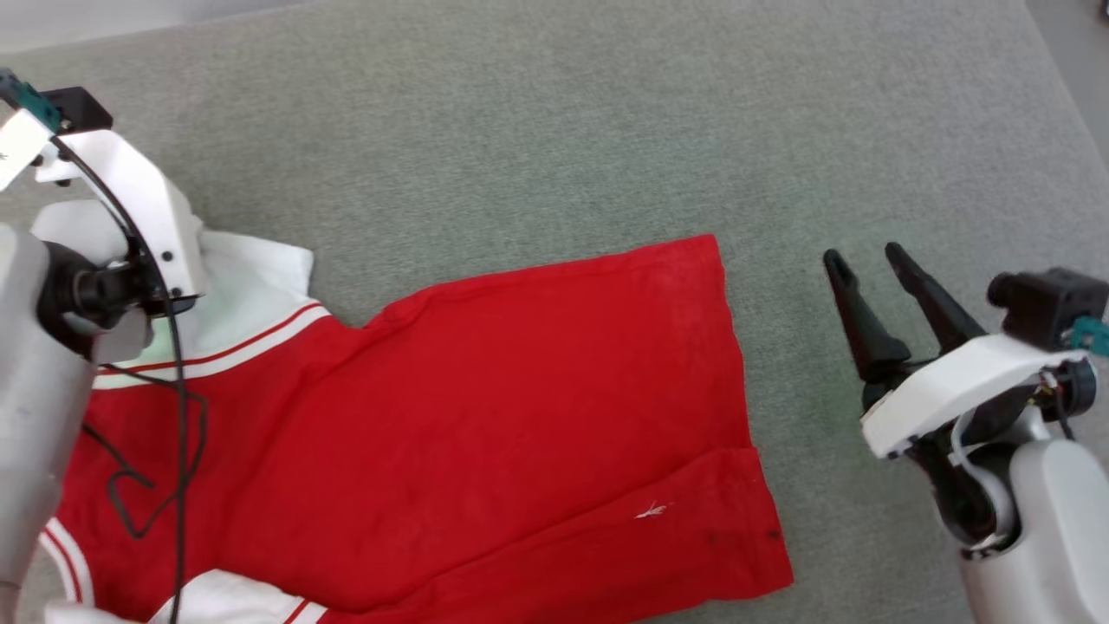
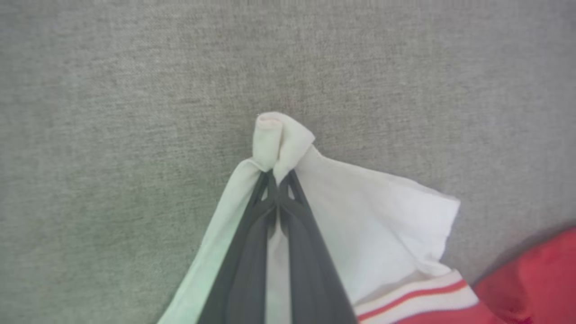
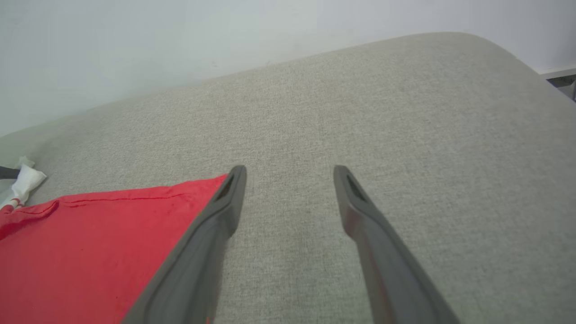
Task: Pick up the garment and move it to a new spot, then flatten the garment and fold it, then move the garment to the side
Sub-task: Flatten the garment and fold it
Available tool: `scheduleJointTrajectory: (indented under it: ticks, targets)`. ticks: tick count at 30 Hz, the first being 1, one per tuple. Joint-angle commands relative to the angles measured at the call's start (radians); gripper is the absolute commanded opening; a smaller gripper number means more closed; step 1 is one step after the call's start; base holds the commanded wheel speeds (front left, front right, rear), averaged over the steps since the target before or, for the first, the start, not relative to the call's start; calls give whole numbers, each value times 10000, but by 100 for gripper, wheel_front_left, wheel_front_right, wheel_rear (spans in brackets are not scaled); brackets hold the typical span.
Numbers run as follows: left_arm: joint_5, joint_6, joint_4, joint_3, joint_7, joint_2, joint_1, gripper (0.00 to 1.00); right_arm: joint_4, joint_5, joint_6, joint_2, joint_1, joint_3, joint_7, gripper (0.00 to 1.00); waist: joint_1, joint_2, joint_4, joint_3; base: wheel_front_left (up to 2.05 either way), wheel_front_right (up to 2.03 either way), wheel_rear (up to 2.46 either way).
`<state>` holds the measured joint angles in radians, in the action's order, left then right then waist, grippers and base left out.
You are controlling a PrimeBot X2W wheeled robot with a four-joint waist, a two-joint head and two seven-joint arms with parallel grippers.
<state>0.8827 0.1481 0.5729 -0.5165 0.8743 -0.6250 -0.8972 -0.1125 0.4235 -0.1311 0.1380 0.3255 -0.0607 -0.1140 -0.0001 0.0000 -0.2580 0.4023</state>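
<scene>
Head view has the garment (image 1: 520, 416) spread red and mostly flat on the grey upholstered surface (image 1: 554, 130). Its long axis runs left to right, with the white sleeves at the left and the hem (image 1: 736, 347) at the right. A low fold crosses the cloth near the near-right corner.

Left wrist view shows the left end effector (image 2: 277, 177) closed on the tip of the far white sleeve (image 2: 373, 216), a small roll of cloth bunched just past its fingertips. That sleeve is drawn up into a peak away from the red body.

The right end effector (image 1: 862, 253) stands open and holds nothing. It hovers to the right of the hem, apart from it, with its fingers pointing far. In the right wrist view the far hem corner (image 3: 211, 184) sits just beside its left finger (image 3: 225, 202), so the cloth lies to that end effector's left.

Flattening looks like the step in hand. The left arm already has the sleeve end, and the right arm is the nearer one to the hem. It would probably have to shift left onto that corner so the garment can be tensioned along its length.
</scene>
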Motion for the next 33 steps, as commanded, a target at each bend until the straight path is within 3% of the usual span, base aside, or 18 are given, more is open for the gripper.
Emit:
scheduleJointTrajectory:
  ticks: [1,10,16,27,29,30,31,33]
  targets:
    - [133,-82,13,-1,-104,255,243,0,-159,354,6,231,313,-104,-178,100,1,0,219,-150,0,0,0]
    - [-132,-369,-691,-12,-980,468,-339,0,-1496,2148,8,1798,1417,-1415,-2821,100,1,0,1177,-299,0,0,0]
    - [-350,-381,-1382,-137,-1370,684,-555,0,-2109,2685,6,2413,2342,-2329,-4252,100,1,0,1725,-29,0,0,0]
    - [-431,-321,-2057,-193,-1834,862,-331,0,-4085,3059,5,2301,3425,-4182,-5402,100,1,0,2158,332,0,0,0]
    - [-409,-341,-2058,-186,-1928,862,-266,0,-4395,3192,-10,2261,3283,-4599,-5793,33,1,0,2215,329,0,0,0]
    - [-409,-341,-2058,-186,-1928,862,-266,0,-4395,3192,-10,2261,3283,-4599,-5793,33,1,0,2215,329,0,0,0]
    - [-386,-351,-2055,-165,-1983,871,-231,0,-4493,3308,-10,2229,3210,-4721,-5913,0,1,0,2237,317,0,0,0]
    - [-347,-391,-2036,-135,-2087,856,-148,0,-4630,3416,-18,2275,3201,-4910,-5973,0,1,0,2269,262,0,0,0]
